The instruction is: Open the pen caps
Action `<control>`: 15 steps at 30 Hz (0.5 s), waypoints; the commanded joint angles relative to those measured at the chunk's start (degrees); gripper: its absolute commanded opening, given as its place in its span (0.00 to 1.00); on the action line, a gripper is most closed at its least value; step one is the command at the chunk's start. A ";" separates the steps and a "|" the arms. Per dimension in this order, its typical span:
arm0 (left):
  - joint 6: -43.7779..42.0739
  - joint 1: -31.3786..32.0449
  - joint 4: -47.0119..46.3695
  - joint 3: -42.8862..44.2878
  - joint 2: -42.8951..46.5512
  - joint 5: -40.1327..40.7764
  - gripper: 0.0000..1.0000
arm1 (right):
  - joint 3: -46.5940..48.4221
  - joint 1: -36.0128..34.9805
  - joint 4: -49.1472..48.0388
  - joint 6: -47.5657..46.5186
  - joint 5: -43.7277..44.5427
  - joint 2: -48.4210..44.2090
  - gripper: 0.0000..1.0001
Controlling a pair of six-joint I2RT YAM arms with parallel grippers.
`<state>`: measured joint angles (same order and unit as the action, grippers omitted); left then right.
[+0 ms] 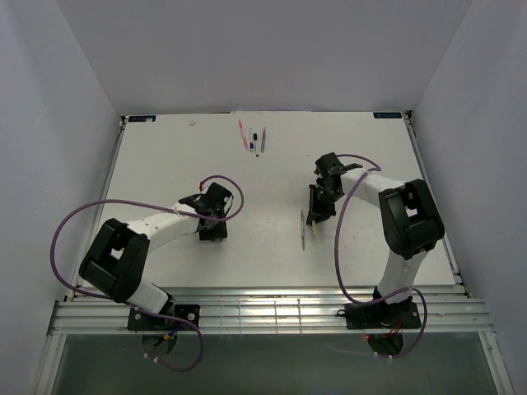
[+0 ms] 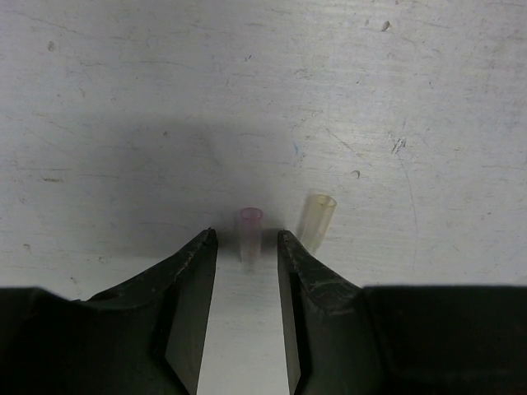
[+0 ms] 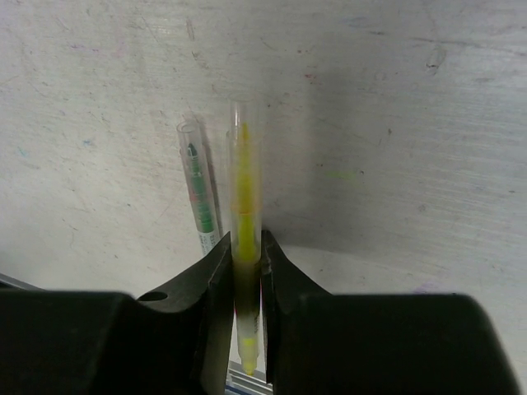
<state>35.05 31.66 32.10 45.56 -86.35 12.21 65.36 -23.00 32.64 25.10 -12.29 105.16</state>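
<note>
The top view is bright, evenly lit and sharp. In both wrist views, broad soft shadows darken the scuffed white counter [image 2: 370, 99] ahead of the left tool [image 2: 247, 237] and right tool [image 3: 244, 240]. The clear yellow plastic pen [image 3: 244, 181] blurs toward the lens.

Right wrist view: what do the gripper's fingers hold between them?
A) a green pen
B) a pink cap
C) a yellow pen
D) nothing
C: the right gripper is shut on the yellow pen, and the green pen lies free beside it.
</note>
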 commanded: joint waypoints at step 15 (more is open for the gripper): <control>3.45 -0.02 6.66 1.55 1.88 -3.95 0.51 | -3.66 -0.55 2.34 -1.81 9.22 -0.75 0.31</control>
<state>37.47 31.66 35.88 46.13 -86.08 9.80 63.83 -23.40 32.97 25.02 -8.73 103.26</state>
